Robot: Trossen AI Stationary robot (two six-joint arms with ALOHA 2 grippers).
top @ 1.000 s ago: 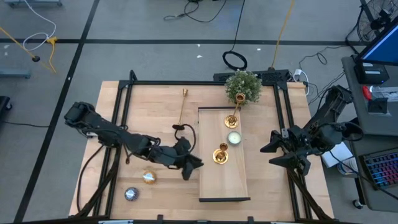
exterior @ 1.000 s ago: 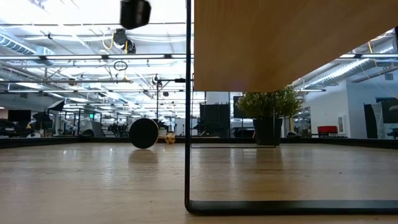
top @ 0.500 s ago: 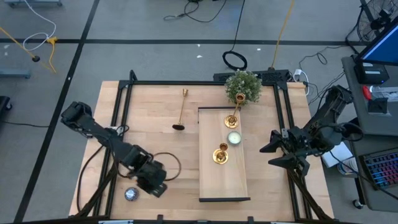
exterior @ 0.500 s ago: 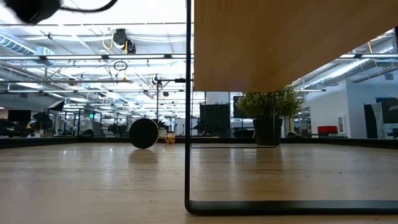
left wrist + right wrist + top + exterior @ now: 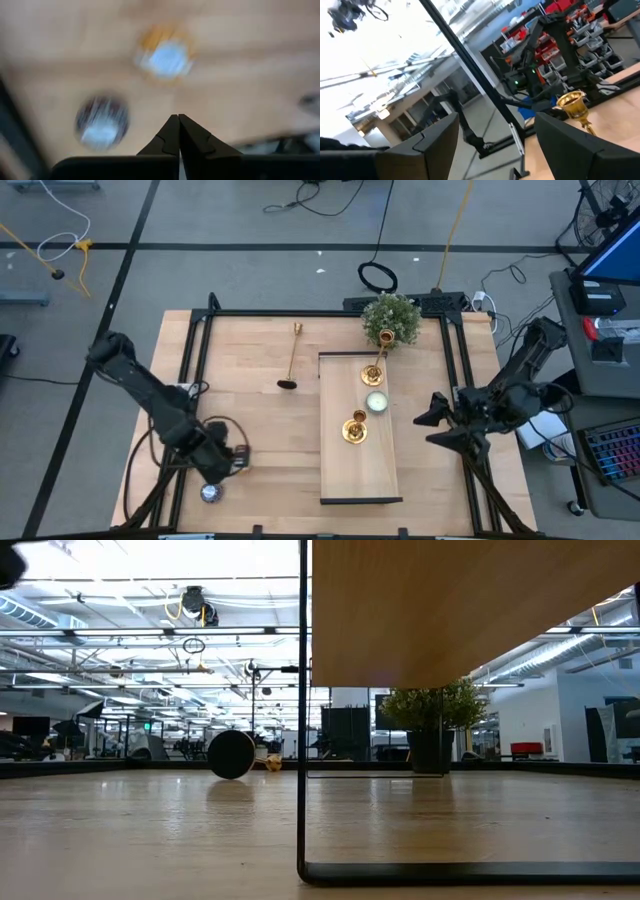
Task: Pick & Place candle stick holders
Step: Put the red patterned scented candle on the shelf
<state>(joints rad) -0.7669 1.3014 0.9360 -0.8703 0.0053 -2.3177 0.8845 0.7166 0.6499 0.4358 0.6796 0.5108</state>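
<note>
A tall gold candle stick holder (image 5: 291, 356) lies on its side on the table at the far middle; its dark round base shows in the low view (image 5: 231, 753). Two shorter gold holders (image 5: 354, 428) (image 5: 374, 370) stand on the raised wooden board (image 5: 360, 470). My left gripper (image 5: 224, 464) is shut and empty above the table's near left, over two tealight discs. My right gripper (image 5: 433, 420) is open and empty just right of the board; one holder's gold cup (image 5: 572, 101) shows past its right finger's tip, farther off.
A gold-rimmed tealight disc (image 5: 165, 54) and a silver one (image 5: 102, 122) lie below my left gripper; the silver one also shows in the high view (image 5: 210, 493). Another tealight (image 5: 376, 402) sits on the board. A green potted plant (image 5: 390, 318) stands at the board's far end.
My left gripper has swung from beside the board's left edge toward the table's near left corner and now hangs over the two tealight discs. The holders have not moved.
</note>
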